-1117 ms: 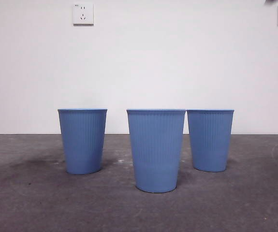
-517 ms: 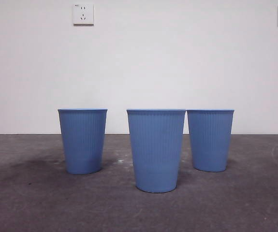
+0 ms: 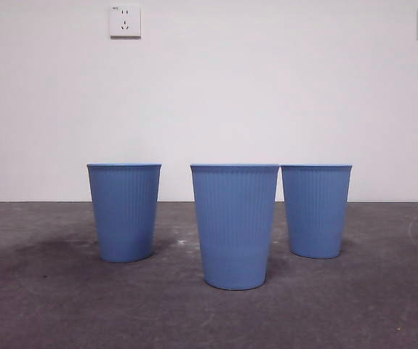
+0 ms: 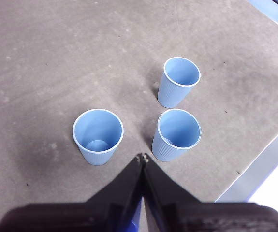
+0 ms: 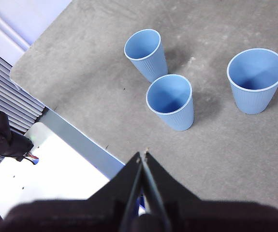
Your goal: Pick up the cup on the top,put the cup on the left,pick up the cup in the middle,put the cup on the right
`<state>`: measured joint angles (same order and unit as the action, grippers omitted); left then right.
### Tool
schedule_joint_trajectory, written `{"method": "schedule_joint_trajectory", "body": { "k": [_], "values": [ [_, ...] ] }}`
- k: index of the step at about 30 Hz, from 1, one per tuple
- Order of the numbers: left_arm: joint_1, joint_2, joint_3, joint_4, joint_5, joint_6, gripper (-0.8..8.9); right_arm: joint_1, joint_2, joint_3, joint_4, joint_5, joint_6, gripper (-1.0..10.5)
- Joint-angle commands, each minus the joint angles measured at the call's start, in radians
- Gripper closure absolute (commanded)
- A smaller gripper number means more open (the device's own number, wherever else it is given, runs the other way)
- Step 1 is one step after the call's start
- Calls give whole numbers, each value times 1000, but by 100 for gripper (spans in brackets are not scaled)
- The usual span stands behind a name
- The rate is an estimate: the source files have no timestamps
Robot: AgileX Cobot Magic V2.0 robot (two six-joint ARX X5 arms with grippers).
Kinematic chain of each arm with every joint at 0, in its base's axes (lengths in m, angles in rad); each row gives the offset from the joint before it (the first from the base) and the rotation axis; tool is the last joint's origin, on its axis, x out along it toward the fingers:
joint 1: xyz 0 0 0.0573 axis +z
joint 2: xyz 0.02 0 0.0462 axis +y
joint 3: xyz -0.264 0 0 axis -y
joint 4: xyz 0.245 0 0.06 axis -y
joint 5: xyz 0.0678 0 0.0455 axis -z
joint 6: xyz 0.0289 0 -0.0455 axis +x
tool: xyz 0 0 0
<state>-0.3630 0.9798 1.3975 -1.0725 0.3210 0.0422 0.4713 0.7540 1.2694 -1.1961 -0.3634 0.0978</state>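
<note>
Three blue ribbed cups stand upright and apart on the grey table. In the front view they are the left cup (image 3: 123, 212), the nearer middle cup (image 3: 234, 227) and the right cup (image 3: 315, 211). None is stacked on another. My left gripper (image 4: 142, 157) hangs high above the table, shut and empty, looking down on the left cup (image 4: 98, 137), middle cup (image 4: 176, 134) and right cup (image 4: 179, 82). Equally high, my right gripper (image 5: 142, 153) is shut with nothing in it, over the right cup (image 5: 256, 79), middle cup (image 5: 170, 101) and left cup (image 5: 146, 54).
The table's edge (image 4: 255, 169) runs close to the middle cup. Beyond the table edge (image 5: 80, 137) lie a white surface and a small black device (image 5: 3, 140). A white wall with two sockets (image 3: 125, 20) stands behind the cups.
A faint grey tip at the front view's top right corner one second ago has gone. The cups have not moved.
</note>
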Motion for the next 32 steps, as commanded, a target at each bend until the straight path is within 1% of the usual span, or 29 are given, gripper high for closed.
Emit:
{"method": "schedule_joint_trajectory", "body": {
  "k": [1, 15, 18, 20, 23, 24, 27, 30, 32],
  "values": [
    [-2, 0, -3, 2, -3, 11, 817, 1, -2, -6, 5, 3, 9, 943],
    [-2, 0, -3, 2, -3, 11, 817, 1, -2, -6, 5, 3, 9, 943],
    [1, 0, -3, 38, -47, 11, 817, 1, -2, -6, 5, 3, 9, 943],
    [1, -2, -3, 126, -90, 14, 817, 1, -2, -6, 5, 3, 9, 943],
    [34, -32, -5, 267, -198, 69, 817, 1, -2, -6, 5, 3, 9, 943],
    [49, -47, -13, 313, -219, 85, 817, 1, -2, -6, 5, 3, 9, 943],
    [117, -122, -85, 489, -222, 137, 817, 1, -2, -6, 5, 3, 9, 943],
    [193, -227, -223, 653, -224, 168, 817, 1, -2, -6, 5, 3, 9, 943],
    [246, -302, -345, 768, -225, 172, 817, 1, -2, -6, 5, 3, 9, 943]
  ]
}}
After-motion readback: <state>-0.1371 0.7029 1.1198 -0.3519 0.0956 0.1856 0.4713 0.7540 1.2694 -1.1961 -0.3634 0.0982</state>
